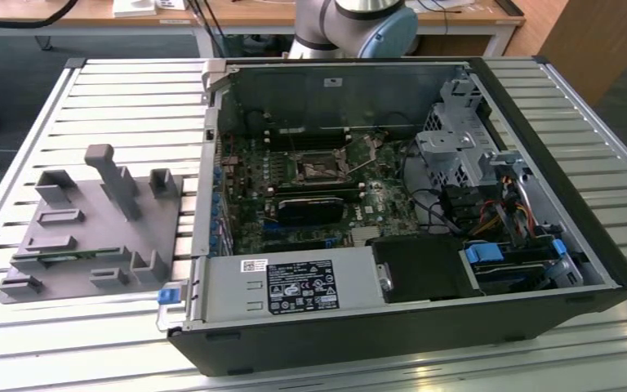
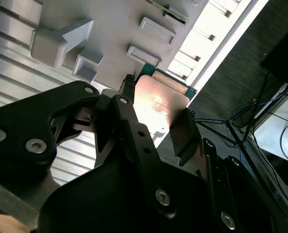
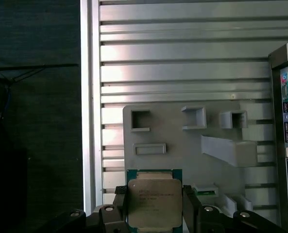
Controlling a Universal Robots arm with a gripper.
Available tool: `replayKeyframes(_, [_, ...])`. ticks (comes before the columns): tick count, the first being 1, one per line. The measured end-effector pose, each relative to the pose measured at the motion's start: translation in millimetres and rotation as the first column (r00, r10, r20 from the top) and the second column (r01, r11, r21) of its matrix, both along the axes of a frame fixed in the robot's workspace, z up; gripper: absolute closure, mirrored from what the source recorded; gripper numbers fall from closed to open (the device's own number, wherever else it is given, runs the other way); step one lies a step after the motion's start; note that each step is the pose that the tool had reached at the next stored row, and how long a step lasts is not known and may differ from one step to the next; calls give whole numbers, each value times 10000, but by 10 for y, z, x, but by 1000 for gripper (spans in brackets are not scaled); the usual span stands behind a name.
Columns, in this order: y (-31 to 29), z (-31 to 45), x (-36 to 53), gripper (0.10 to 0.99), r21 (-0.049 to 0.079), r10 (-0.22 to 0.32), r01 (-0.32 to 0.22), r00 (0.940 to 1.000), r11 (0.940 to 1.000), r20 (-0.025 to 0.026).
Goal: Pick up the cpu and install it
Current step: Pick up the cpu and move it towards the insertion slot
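Note:
The cpu is a flat square chip with a silver metal top and a green rim. It sits between the two black fingers of my gripper, which is shut on its opposite edges. In the second wrist view the cpu shows its shiny face, clamped in the gripper. It hangs in the air above the near edge of the grey moulded fixture. In the exterior view the dark square socket with its metal frame lies on the motherboard inside the open computer case.
The grey fixture, with upright posts and pockets, lies on the slatted metal table at the exterior view's left of the case. The arm's base stands behind the case. Inside are a power supply, drive cages and cables.

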State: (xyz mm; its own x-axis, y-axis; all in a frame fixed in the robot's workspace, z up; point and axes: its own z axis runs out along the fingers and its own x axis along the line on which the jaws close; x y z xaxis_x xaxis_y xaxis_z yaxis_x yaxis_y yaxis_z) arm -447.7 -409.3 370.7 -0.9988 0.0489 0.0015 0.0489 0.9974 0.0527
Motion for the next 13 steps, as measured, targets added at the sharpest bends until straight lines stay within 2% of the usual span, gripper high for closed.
replayKeyframes(9, [0,223,0,549,0,0,0,10000,10000,-1])
replayKeyframes(13, [0,287,0,549,0,0,0,10000,10000,1])
